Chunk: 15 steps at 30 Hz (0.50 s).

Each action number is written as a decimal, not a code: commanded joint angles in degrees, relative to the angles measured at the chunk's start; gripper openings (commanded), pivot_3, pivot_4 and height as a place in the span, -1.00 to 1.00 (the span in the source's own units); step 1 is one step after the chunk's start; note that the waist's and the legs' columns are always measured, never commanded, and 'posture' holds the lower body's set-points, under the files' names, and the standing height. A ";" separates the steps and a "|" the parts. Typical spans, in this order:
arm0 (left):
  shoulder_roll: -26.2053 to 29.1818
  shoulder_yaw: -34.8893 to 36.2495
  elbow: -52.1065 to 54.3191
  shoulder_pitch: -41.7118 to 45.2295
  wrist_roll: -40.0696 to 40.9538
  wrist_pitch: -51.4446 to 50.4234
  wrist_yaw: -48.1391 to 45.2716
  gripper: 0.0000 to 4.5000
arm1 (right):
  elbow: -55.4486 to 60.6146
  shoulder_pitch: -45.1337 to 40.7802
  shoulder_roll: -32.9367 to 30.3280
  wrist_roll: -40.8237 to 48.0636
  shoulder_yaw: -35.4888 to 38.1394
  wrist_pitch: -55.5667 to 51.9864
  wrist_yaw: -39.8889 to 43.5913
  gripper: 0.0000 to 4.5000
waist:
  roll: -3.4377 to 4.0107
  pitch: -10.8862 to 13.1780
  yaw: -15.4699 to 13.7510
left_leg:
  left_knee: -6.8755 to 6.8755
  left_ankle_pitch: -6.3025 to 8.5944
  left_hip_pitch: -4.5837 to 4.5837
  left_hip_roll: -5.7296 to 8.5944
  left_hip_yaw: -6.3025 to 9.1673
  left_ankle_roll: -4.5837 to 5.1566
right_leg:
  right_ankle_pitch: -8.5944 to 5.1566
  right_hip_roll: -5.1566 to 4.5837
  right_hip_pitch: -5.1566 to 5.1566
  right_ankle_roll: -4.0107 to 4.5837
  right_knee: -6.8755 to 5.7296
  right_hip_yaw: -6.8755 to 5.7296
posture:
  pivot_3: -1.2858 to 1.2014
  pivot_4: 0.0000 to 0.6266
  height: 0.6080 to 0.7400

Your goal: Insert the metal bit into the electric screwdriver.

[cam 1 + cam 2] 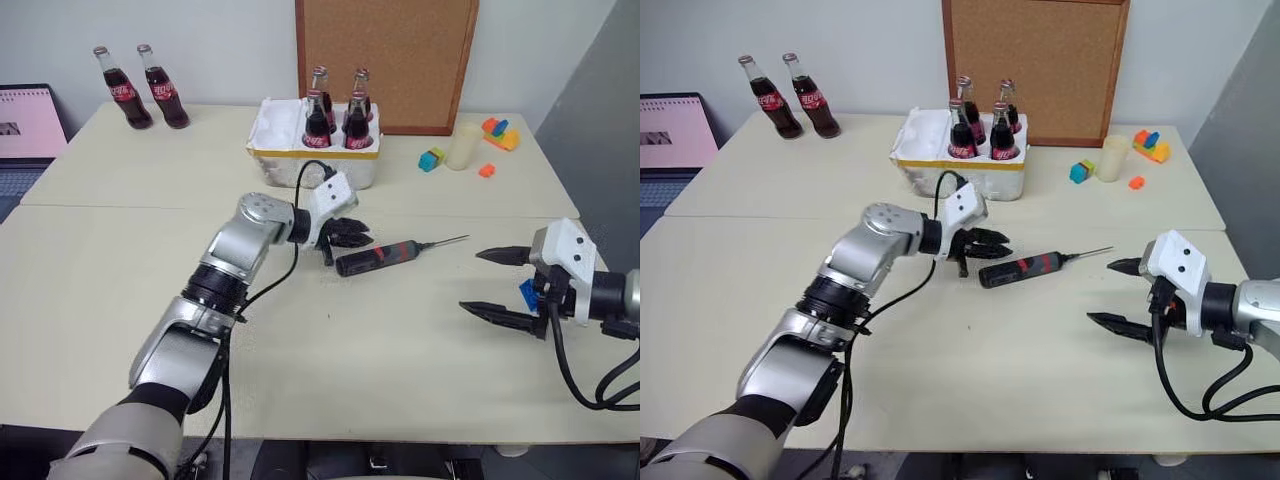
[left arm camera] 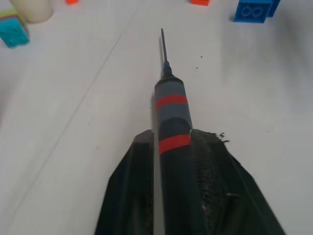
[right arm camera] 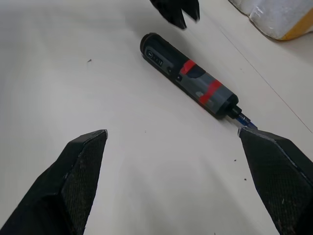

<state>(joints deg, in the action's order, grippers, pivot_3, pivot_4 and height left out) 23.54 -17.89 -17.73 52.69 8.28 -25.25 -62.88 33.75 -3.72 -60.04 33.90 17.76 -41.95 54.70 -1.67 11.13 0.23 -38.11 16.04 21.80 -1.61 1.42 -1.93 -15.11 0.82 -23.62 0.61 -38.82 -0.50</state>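
We see the screwdriver (image 1: 381,258) lying flat on the table (image 1: 400,360), in front of the foam tray (image 1: 275,145) of bottles (image 1: 318,125), with the bit (image 1: 445,241) already seated in its nose and pointing toward the right gripper (image 1: 495,282). That claw is spread wide and empty. The left gripper (image 1: 985,243) sits at the tool's butt end, fingers (image 2: 132,196) flanking the body; it is not gripping the tool.

Matt black plastic electric screwdriver (image 1: 380,258), thin metal bit (image 1: 445,241), smooth cream table (image 1: 400,350), glossy glass bottles (image 1: 338,112).
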 commanded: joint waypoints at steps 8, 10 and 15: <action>10.00 6.21 23.51 -8.90 3.76 -10.95 2.17 0.61 | 0.72 3.76 -0.31 -1.40 5.24 0.86 -1.11 1.00 | 0.00 0.00 -0.03 | -0.03 -0.01 -0.05 -0.05 0.02 -0.02 | 0.00 -0.08 0.01 0.00 -0.07 0.00 | 0.03 -0.52 1.00; 11.24 8.20 24.93 -10.17 4.13 -13.43 4.17 0.75 | 0.23 4.09 -0.22 -1.86 5.78 1.09 -1.19 1.00 | 0.00 0.00 -0.04 | -0.03 -0.01 -0.10 -0.05 0.02 -0.01 | 0.00 -0.08 0.07 0.00 -0.07 0.00 | 0.03 -0.52 1.00; 16.61 17.21 24.13 -14.64 4.38 -16.11 9.63 0.97 | 0.12 5.86 0.80 -0.43 9.82 0.42 -1.25 1.00 | 0.00 0.00 0.29 | -0.04 -0.01 -0.14 -0.07 0.00 -0.01 | 0.00 -0.09 0.07 0.00 -0.07 0.04 | 0.03 -0.52 1.00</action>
<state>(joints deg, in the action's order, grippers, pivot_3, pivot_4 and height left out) 38.20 -4.99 5.31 38.45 12.57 -40.93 -55.13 33.47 1.85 -59.44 32.77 23.88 -41.77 53.71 -1.67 11.13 0.51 -38.13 16.03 21.64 -1.72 1.43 -1.94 -15.11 0.74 -23.56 0.61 -38.90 -0.47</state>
